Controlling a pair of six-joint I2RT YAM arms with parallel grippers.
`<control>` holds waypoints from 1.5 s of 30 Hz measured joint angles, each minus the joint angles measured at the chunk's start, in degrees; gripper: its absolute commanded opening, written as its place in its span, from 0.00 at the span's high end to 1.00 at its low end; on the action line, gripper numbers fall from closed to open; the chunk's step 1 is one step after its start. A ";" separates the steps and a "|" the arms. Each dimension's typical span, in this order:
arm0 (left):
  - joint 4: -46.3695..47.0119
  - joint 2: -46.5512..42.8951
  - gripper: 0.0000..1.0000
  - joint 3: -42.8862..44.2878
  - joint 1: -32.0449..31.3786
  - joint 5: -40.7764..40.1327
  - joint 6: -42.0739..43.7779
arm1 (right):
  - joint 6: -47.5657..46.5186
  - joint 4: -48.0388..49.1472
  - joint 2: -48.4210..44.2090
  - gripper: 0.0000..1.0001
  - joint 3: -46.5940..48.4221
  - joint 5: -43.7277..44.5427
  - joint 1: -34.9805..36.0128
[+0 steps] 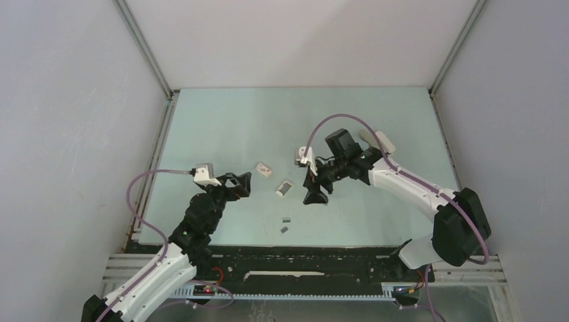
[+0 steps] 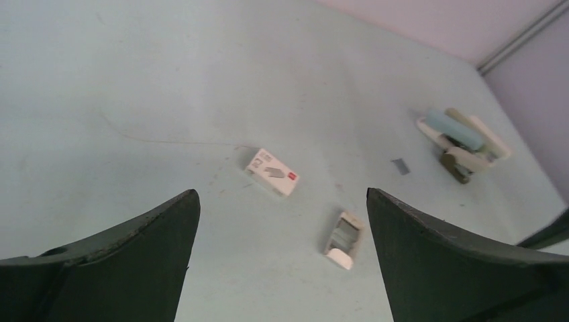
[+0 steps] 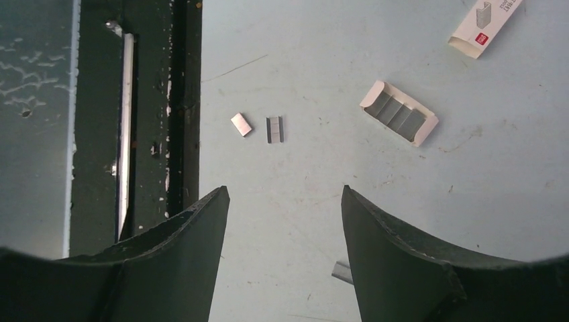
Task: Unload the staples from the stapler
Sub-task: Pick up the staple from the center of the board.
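Plainly, neither pincer is loaded. The left gripper (image 2: 282,193) is spread to its widest with nothing between the fingers. The right gripper (image 3: 285,189) is also set well open and empty, over the near part of the table (image 1: 221,121).

The stapler (image 2: 457,131) is seen lying toward the far right, well apart from both grippers and seemingly hinged open. Whether its channel is emptied cannot be told. Loose staples (image 3: 275,129) are scattered near the front edge.

If the stapler is to be checked next, it is probably best approached by the right arm, which is nearer. The body should be pinned across its narrow sides and tipped gently, so that any strip inside is slid out rather than flung. The small white box (image 2: 272,172) and the open tray (image 3: 399,113) are best left undisturbed.

The table is a pale green, scuffed surface. It is enclosed by plain white walls (image 1: 67,134) and bordered in front by a dark rail (image 3: 181,100).
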 measured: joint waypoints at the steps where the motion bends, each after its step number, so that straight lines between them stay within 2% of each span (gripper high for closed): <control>1: 0.02 0.55 0.00 -0.20 0.00 -0.96 0.83 | 0.15 0.22 0.11 0.29 -0.02 1.03 0.70; 6: 1.46 2.99 0.00 -1.05 0.00 -5.42 3.93 | 1.27 1.77 0.81 0.29 0.00 7.87 4.15; 10: 2.93 4.20 0.00 -2.14 0.00 -7.87 4.83 | 2.45 1.77 3.78 0.33 1.07 13.40 7.06; 19: 4.90 4.59 0.00 -3.32 0.00 -10.36 4.83 | 5.11 0.74 9.84 0.39 5.18 20.13 9.46; 24: 5.64 3.98 0.00 -4.17 0.00 -10.82 4.81 | 6.03 -0.50 14.08 0.43 9.03 22.64 11.69; 36: 5.70 1.29 0.00 -5.57 0.00 -11.96 4.79 | 5.88 -4.57 20.31 0.43 12.11 24.50 20.65; 45: 5.60 0.52 0.00 -5.73 0.00 -13.31 4.31 | 5.95 -6.01 25.16 0.43 15.47 27.65 22.84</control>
